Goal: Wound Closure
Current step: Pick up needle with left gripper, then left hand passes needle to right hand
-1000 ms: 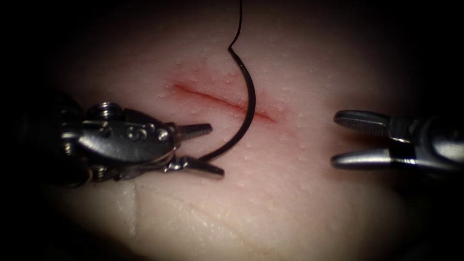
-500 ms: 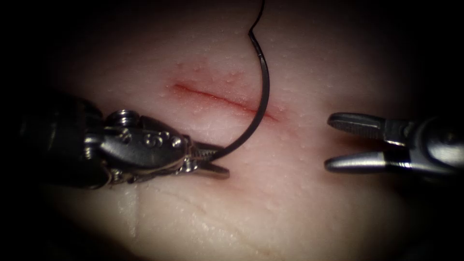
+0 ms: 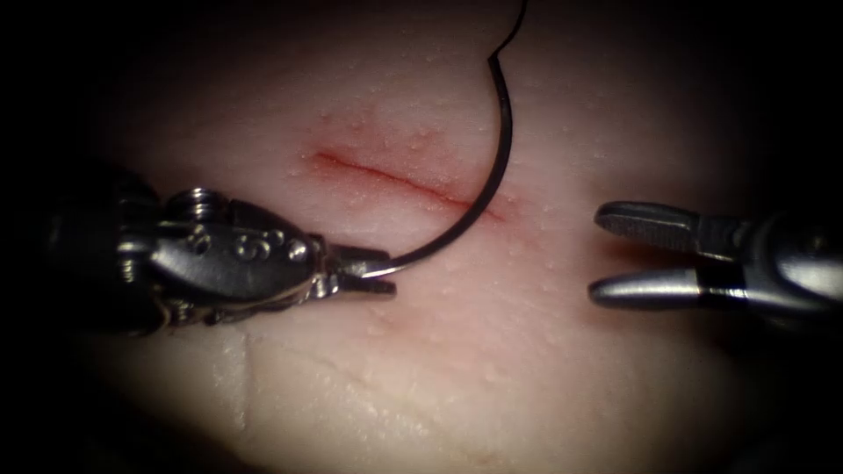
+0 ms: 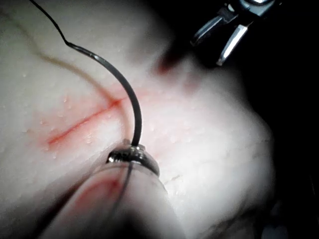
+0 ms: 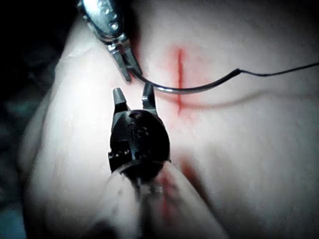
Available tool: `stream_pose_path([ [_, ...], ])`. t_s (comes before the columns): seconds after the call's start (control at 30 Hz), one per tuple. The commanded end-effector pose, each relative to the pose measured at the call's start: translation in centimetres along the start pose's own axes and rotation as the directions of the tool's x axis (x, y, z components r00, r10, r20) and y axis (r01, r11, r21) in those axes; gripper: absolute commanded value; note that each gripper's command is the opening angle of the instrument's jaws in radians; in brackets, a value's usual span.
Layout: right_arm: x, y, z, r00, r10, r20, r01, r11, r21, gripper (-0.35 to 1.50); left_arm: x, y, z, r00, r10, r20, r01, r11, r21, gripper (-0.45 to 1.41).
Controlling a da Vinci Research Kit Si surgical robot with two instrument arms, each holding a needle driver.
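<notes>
Gripping needle [image 3: 479, 189] tip, left tool [image 3: 373, 269] (needle above tissue [image 3: 544, 351]), right tool [image 3: 628, 254] agape

Red fluid [image 3: 378, 145] is staining the tissue [image 3: 527, 351] in a pale pink blush on both sides of the cut [image 3: 395, 180], and a fainter reddish patch [image 3: 628, 253] is sitting well to the right of it. Dark surroundings [image 3: 53, 53] are closing in around the tissue on every side. Past the tissue's edge a dull bluish-grey surface [image 5: 12, 219] is showing, too dim to tell what it is
</notes>
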Motion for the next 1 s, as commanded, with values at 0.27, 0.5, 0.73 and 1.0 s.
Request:
stream_pose_path([
  [0.27,-0.04,0.02,0.07,0.994,0.103,-0.045,-0.103,0.995,-0.011,0.91,-0.1,0.05,-0.17,0.992,0.122,-0.043,-0.117,0.987,0.115,-0.45],
  [0.5,-0.04,0.13,0.07,0.984,0.169,-0.053,-0.17,0.985,-0.009,1.01,-0.09,0.05,-0.33,0.956,0.28,-0.089,-0.255,0.941,0.224,-0.45],
  [0.73,0.06,0.39,0.15,0.968,0.246,-0.052,-0.246,0.969,-0.001,1.13,-0.05,0.1,-0.4,0.915,0.393,-0.087,-0.349,0.883,0.314,-0.45],
  [1.0,0.29,0.56,0.31,0.947,0.315,-0.057,-0.313,0.949,0.033,1.37,-0.05,0.1,-0.4,0.888,0.46,-0.026,-0.418,0.827,0.377,-0.45],
])
